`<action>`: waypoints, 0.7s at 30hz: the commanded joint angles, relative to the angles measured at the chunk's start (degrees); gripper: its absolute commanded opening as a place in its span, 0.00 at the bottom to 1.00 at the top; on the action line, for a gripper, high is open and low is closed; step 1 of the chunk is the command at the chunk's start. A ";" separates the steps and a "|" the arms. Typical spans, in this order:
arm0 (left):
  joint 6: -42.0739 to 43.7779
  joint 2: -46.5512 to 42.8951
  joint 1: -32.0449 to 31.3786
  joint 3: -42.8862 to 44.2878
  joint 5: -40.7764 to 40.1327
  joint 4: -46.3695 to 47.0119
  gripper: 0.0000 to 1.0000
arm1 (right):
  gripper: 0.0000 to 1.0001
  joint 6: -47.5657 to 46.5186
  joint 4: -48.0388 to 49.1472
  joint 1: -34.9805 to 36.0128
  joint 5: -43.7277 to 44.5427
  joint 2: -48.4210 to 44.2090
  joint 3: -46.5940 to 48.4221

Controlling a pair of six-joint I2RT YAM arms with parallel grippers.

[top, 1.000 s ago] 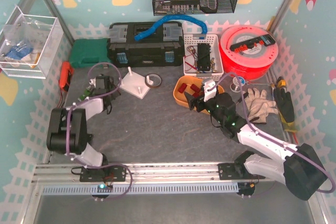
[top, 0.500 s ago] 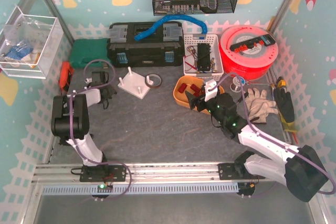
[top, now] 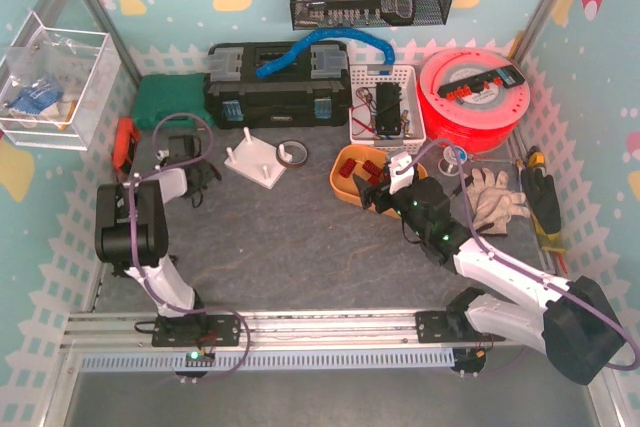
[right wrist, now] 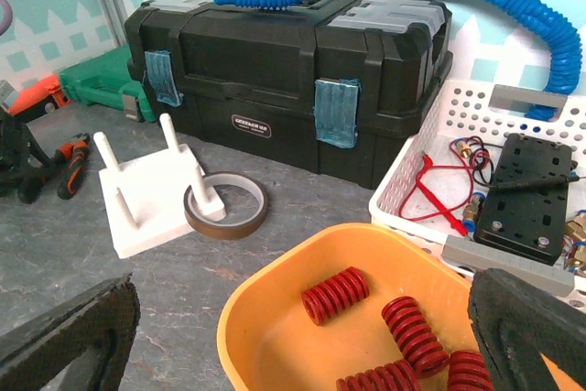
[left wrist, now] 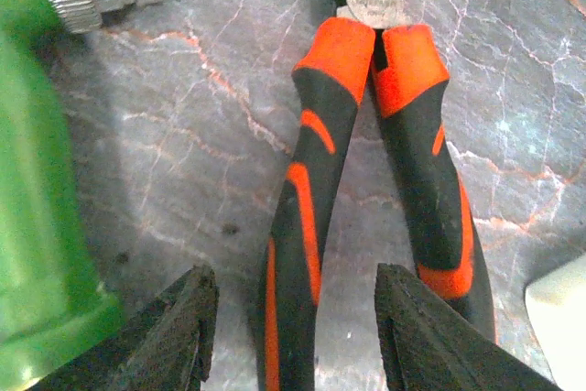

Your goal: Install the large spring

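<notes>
My right jaws are spread wide and hold nothing, hanging just short of the bowl [right wrist: 265,341], which sits on the tabletop [right wrist: 165,309] and holds the red springs [right wrist: 335,292]. They lie loose on their sides, one near the middle and more toward the near rim. From here I cannot say which is the large one; the one beside the first [right wrist: 411,331] looks a little thicker.

I take a spring like this to be stiff steel, light enough, and ready to roll on the curved bottom. The ridged coils should give some bite. I would pinch it across the middle of its length, on the outer coils, leaving both ends open so it can slide down a peg of the white stand [right wrist: 146,212], where a ring of tape [right wrist: 229,229] already circles one peg.

My left jaws are also spread and empty, over the pliers [left wrist: 302,217], well apart from the bowl.
</notes>
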 commanded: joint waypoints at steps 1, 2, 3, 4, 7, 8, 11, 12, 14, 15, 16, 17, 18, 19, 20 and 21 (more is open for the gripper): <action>-0.37 -5.52 0.25 -2.15 0.69 -1.07 0.52 | 0.98 -1.02 0.32 0.47 -1.60 -0.02 0.76; -0.25 -7.00 0.10 -2.66 1.44 -0.97 0.52 | 0.98 -1.06 0.46 0.56 -1.96 0.03 0.77; -0.07 -8.37 0.02 -3.17 2.21 -0.69 0.52 | 0.98 -1.12 0.54 0.56 -2.24 0.06 0.81; 0.09 -10.09 -0.14 -3.82 3.12 -0.30 0.52 | 0.98 -1.15 0.69 0.59 -2.45 0.12 0.81; 1.06 -15.50 -1.07 -6.48 7.12 1.76 0.51 | 0.98 -1.24 0.79 0.77 -3.16 0.48 0.93; 1.45 -17.23 -1.62 -7.22 8.61 2.63 0.51 | 0.98 -1.31 0.76 0.85 -3.43 0.59 0.99; 3.13 -22.28 -4.76 -9.23 11.72 5.15 0.49 | 0.98 -1.54 1.02 1.16 -4.35 1.01 1.12; 3.80 -23.59 -6.29 -9.50 11.86 5.41 0.48 | 0.98 -1.70 1.04 1.32 -4.61 1.13 1.17; 5.60 -25.41 -9.97 -9.45 11.58 5.63 0.45 | 0.98 -1.89 1.03 1.58 -4.80 1.40 1.33; 6.55 -26.03 -12.14 -9.22 11.23 5.83 0.43 | 0.98 -1.98 1.04 1.71 -4.65 1.50 1.36; 7.67 -26.54 -14.29 -9.02 10.52 6.19 0.42 | 0.98 -2.10 1.13 1.89 -4.40 1.55 1.31; 9.11 -26.94 -16.57 -8.71 9.28 6.51 0.40 | 0.98 -2.24 1.17 1.98 -4.05 1.57 1.34; 10.51 -27.10 -18.96 -8.32 7.52 6.72 0.39 | 0.98 -2.29 1.19 2.07 -3.70 1.55 1.26; 12.19 -26.92 -21.09 -7.69 5.88 6.87 0.38 | 0.98 -2.37 1.14 2.15 -3.39 1.58 1.25; 14.19 -26.46 -23.36 -6.96 4.88 7.14 0.37 | 0.98 -2.38 1.18 2.18 -3.12 1.56 1.25; 16.52 -25.71 -26.14 -6.15 4.35 7.45 0.36 | 0.98 -2.38 1.11 2.24 -2.65 1.41 1.21</action>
